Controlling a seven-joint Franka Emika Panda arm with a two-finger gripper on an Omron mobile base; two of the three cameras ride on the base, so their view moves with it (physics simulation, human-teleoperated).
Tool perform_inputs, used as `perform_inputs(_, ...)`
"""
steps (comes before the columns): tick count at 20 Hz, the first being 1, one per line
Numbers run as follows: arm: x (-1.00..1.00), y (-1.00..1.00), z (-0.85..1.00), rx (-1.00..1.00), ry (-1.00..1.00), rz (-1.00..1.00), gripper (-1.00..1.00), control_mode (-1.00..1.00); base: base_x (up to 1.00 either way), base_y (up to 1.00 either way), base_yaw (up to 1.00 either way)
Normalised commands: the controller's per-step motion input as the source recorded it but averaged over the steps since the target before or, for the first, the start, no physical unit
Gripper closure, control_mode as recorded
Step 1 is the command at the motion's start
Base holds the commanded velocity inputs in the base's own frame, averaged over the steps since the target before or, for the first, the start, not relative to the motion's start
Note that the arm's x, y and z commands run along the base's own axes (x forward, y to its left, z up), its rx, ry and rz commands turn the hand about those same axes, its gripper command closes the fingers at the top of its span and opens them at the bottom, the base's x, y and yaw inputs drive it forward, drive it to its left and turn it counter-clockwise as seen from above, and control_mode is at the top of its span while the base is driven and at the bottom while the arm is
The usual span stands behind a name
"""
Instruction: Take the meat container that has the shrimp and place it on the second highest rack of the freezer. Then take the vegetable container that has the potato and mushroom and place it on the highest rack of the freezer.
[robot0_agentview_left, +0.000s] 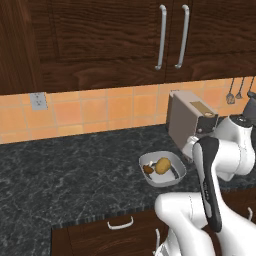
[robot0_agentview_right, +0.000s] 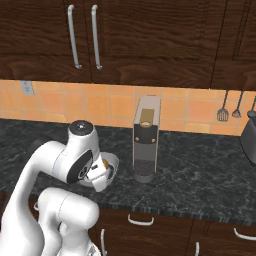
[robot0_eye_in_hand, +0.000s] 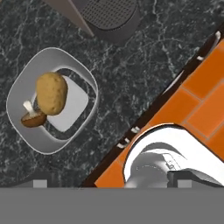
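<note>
Outlet plate (robot0_agentview_left: 38, 101) sits at the far left of the left base view, on the orange tile wall (robot0_agentview_left: 100, 110), under the dark wood cabinets (robot0_agentview_left: 100, 40). Going right, we see the black marbled counter (robot0_agentview_left: 60, 170) across the middle of the frame, and a drawer with a pale handle (robot0_agentview_left: 120, 223) below its front edge. Right of centre stands the vegetable container (robot0_agentview_left: 176, 165), a pale grey bowl with rounded corners, upright on the counter. Inside it the potato (robot0_agentview_left: 162, 165) lies touching the small brown mushroom (robot0_agentview_left: 148, 169) on its left. Just behind the container, toward the upper right, is the coffee machine (robot0_agentview_left: 187, 117), and hanging utensils (robot0_agentview_left: 231, 95) show at the right edge. The white arm (robot0_agentview_left: 212, 170) rises at the lower right, beside the container.

In the right base view the arm covers most of the container; only a part of its rim (robot0_agentview_right: 112, 161) appears, left of the coffee machine.

In the hand view the container lies at the left of the frame, with the potato above the mushroom, and the round dark base of the coffee machine (robot0_eye_in_hand: 111, 17) at the top centre. We see the gripper (robot0_eye_in_hand: 111, 184) only as two small tips at the bottom edge, well apart from the container and holding nothing; whether the fingers are spread or closed we cannot tell.
</note>
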Motion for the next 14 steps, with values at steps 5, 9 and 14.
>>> perform_inputs(5,0.29,0.0,-0.42,0.0,0.0,-0.02,-1.0,-1.0,0.0,0.0,0.0)
perform_inputs(9,0.37,0.0,-0.47,0.0,0.06,-0.05,-1.0,-1.0,0.0,0.0,0.0)
perform_inputs(14,0.4,0.01,-0.64,0.0,0.11,-0.04,-1.0,-1.0,0.0,0.0,0.0)
